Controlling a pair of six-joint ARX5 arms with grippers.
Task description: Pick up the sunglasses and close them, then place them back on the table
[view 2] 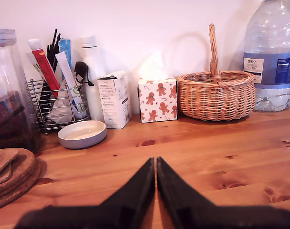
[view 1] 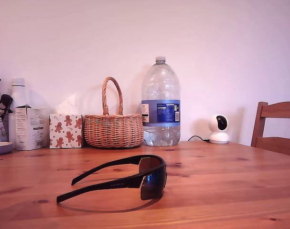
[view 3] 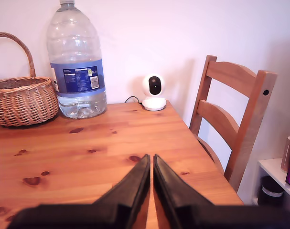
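The sunglasses (view 1: 130,180) lie on the table (view 1: 230,181) with arms unfolded, in front of the basket (view 1: 112,129) — seen only in the exterior view. My first gripper (view 2: 155,164) and my second gripper (view 3: 151,161) are both closed, empty, their bases blurred and cut off.

A home dining spot as I see it, pine worktop (view 1: 221,181), wooden chair (view 3: 235,119), wicker basket (view 1: 113,129), gingerbread tissue box (view 2: 157,100), cork coasters (view 2: 11,174), plain wall.
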